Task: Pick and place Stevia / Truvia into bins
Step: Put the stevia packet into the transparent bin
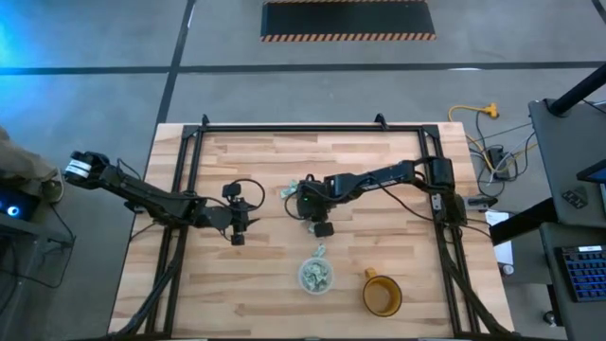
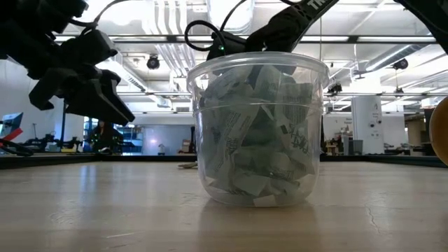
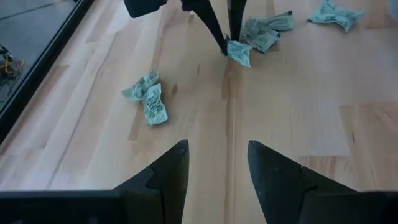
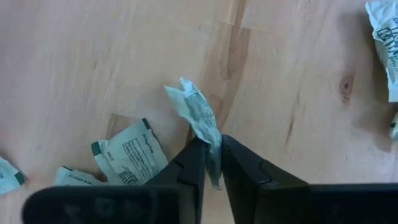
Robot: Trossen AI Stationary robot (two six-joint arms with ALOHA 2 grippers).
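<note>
Right claw (image 4: 212,163) is clamped on one crumpled Stevia sachet (image 4: 198,113) at the tabletop (image 4: 93,62). Lift straight, clearing neighbouring sachets, then release over the well-filled clear cup (image 1: 315,275). Left claw (image 3: 217,163) waits nearby, fingers apart.

2 dark, slender jointed arms, each looped with black cable near the wrist. The left end effector (image 3: 214,177) and right end effector (image 4: 211,165) each carry 2 matte black, wedge-shaped fingers (image 3: 165,174) tapering toward their tips.
</note>
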